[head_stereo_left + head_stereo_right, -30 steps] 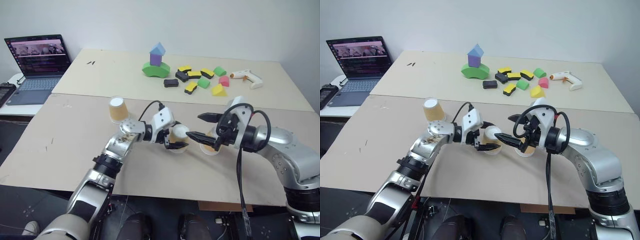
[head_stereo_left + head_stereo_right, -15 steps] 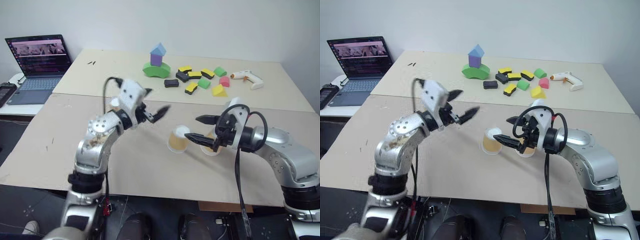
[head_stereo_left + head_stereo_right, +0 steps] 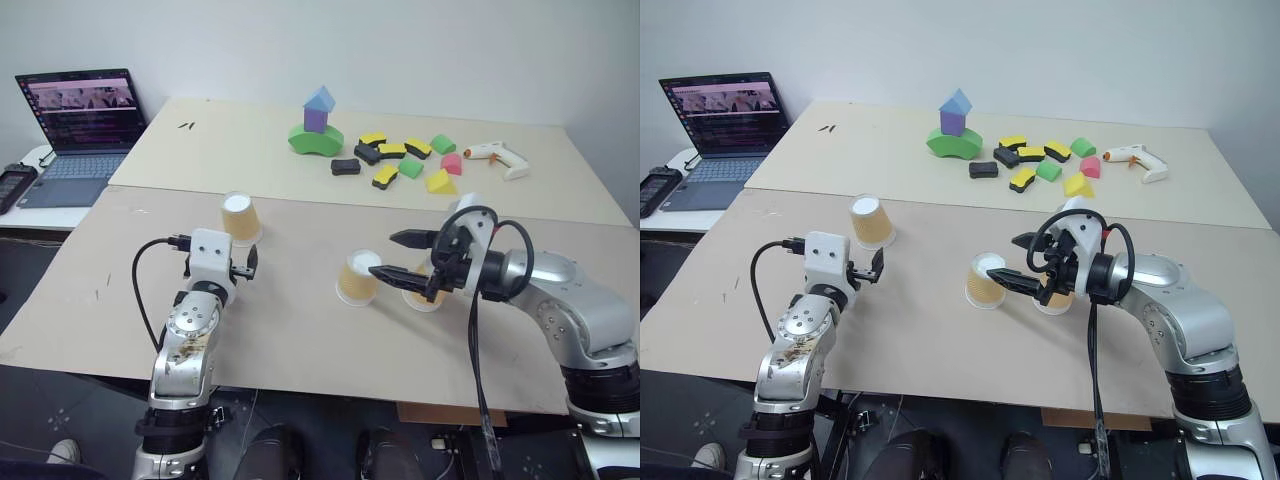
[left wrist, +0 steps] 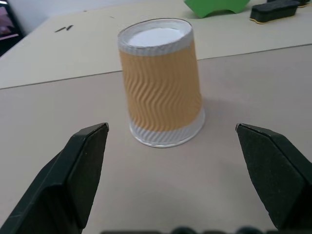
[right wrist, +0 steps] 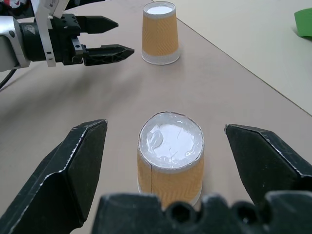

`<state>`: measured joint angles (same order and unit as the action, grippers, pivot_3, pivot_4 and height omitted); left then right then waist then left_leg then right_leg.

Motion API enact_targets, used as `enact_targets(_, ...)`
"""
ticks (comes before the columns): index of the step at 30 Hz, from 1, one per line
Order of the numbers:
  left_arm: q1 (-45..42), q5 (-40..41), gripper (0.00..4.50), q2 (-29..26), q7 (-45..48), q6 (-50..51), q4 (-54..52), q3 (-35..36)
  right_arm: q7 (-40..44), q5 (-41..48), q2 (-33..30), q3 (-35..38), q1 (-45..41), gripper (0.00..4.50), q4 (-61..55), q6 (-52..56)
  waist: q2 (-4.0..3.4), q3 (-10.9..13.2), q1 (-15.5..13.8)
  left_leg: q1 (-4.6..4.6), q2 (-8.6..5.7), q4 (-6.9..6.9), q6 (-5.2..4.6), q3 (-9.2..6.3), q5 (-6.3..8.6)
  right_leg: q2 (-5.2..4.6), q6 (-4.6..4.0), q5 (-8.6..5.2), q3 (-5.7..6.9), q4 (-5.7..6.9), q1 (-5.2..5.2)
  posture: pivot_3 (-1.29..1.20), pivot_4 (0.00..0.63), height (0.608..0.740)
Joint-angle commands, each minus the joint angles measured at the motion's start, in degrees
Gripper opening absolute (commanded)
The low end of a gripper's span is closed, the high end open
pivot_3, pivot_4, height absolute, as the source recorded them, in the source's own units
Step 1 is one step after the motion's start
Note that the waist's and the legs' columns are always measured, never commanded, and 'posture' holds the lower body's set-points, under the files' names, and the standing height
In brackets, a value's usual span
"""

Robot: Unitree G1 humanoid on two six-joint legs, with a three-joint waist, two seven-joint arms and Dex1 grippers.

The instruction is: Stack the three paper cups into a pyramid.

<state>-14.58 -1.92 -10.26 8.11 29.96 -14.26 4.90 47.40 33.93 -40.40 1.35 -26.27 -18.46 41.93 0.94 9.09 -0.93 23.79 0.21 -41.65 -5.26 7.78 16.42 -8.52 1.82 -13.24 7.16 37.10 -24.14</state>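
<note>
Left gripper (image 4: 170,146) released, fingers wide, cup 3 (image 4: 161,83) upside down at its 12 o'clock: straddle it squarely, pinch mid-wall gently, since ribbed paper likely dents. Centre bench (image 3: 300,330), 2 cups (image 3: 357,279) inverted, slightly apart, the base pair. Right gripper (image 5: 165,161) splayed, grasping nothing. Far at 12 o'clock, foam blocks (image 3: 400,160); laptop (image 3: 75,125) at 10.
</note>
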Motion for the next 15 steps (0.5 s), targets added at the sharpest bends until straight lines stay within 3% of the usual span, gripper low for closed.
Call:
enact_targets(1, -2.78, 1.62, 4.47, -0.59, 0.84, -3.64, 3.94, 0.76, 0.04, 0.37, -0.04, 1.15, -1.41, 4.5, -1.1, -0.53, 0.0, 0.0, 0.08, 0.0, 0.01, 0.0, 0.0, 0.01, 0.0, 0.01, 0.0, 0.0, 0.01, 0.01, 0.0, 0.0, 0.15, 0.705)
enact_targets(5, -7.95, 3.84, 4.47, -1.35, 1.37, -6.49, 11.82, 2.87, -0.04, 0.39, -0.28, 1.55, -0.83, 4.5, -1.46, -0.59, 0.0, 0.0, 0.06, -0.01, 0.04, -0.02, 0.0, 0.03, 0.0, 0.02, -0.03, 0.02, 0.01, 0.01, 0.01, 0.0, 0.15, 0.705)
enact_targets(15, -13.86, 3.84, 4.47, -3.83, 1.33, -10.62, 17.74, 2.88, -0.61, 0.18, -0.2, 1.83, -0.13, 4.5, -1.87, -0.93, 0.0, 0.0, 0.18, 0.01, 0.02, 0.01, -0.01, 0.08, 0.0, 0.05, -0.02, 0.02, 0.04, -0.02, 0.0, 0.0, 0.15, 0.705)
